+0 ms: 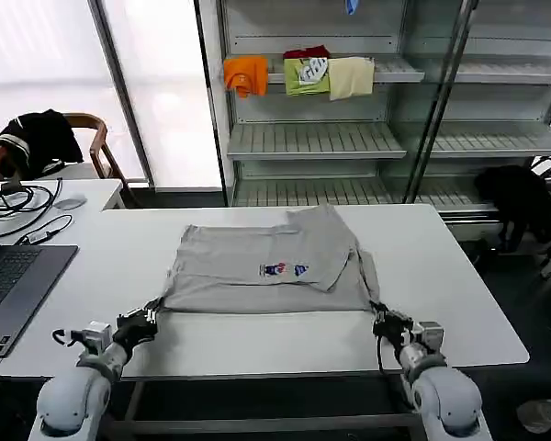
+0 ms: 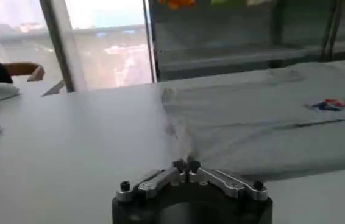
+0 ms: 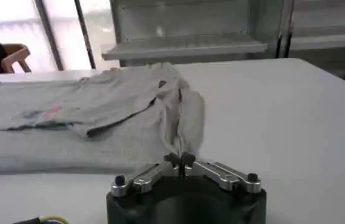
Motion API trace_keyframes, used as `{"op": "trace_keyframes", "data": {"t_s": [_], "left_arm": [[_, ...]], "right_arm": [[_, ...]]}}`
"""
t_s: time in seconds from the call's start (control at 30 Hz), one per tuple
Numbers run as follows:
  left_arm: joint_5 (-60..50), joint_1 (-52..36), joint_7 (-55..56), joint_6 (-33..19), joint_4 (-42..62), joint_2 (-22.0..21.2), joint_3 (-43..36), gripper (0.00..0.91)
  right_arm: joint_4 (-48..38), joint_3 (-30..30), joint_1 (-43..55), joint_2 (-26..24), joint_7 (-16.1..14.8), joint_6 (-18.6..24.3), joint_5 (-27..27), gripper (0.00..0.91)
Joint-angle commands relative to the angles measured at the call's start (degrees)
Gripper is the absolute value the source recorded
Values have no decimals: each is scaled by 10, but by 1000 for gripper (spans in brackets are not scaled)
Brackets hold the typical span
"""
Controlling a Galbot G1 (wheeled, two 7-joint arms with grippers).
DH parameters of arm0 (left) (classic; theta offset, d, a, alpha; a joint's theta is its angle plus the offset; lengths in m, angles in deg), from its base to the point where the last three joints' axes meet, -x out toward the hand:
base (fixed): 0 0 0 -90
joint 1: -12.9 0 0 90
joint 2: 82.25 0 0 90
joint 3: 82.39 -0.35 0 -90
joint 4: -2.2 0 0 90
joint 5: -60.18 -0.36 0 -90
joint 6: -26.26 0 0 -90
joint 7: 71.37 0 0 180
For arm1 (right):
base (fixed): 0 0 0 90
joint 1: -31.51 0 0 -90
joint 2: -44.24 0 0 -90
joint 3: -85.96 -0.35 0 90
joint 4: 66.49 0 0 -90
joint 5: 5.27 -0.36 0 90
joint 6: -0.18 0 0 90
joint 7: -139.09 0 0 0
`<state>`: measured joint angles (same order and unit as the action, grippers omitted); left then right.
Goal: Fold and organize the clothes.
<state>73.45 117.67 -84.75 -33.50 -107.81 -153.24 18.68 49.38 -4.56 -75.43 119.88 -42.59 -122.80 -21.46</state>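
- My left gripper (image 1: 145,321) is pinched closed on the near left corner of the grey shirt (image 1: 266,266); my right gripper (image 1: 382,321) is clamped on the near right corner.
- The shirt lies partly folded mid-table (image 1: 459,303), chest print (image 1: 283,269) up.
- I judge it light, limp and prone to sagging, so corners and hem are where I'd hold it.

Shirt (image 1: 266,262) chest print too small

Both claws — L (image 1: 148,319), R (image 1: 383,322) — clamped
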Motion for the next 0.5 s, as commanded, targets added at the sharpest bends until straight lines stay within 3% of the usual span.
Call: {"op": "trace_keyframes", "data": {"t_s": [0.03, 0.3, 0.33, 0.37, 0.4, 0.5], "left_arm": [[31, 149, 27, 13, -138, -20, 48, 0], [29, 192, 51, -2, -169, -42, 62, 10], [24, 194, 58, -1, -169, -46, 59, 30], [20, 194, 68, 0, -169, -50, 56, 292], [16, 192, 75, 2, -166, -52, 55, 907], [12, 190, 87, 6, -168, -54, 53, 907]], "right_arm": [[80, 5, -99, -5, 19, -3, 0, 0], [104, 14, -135, -13, 16, -2, 13, 0], [104, 15, -136, -12, 17, -2, 13, 907], [103, 16, -136, -10, 19, -2, 18, 907], [102, 16, -136, -8, 22, -2, 20, 907], [100, 12, -130, -1, 30, 0, 25, 907]]}}
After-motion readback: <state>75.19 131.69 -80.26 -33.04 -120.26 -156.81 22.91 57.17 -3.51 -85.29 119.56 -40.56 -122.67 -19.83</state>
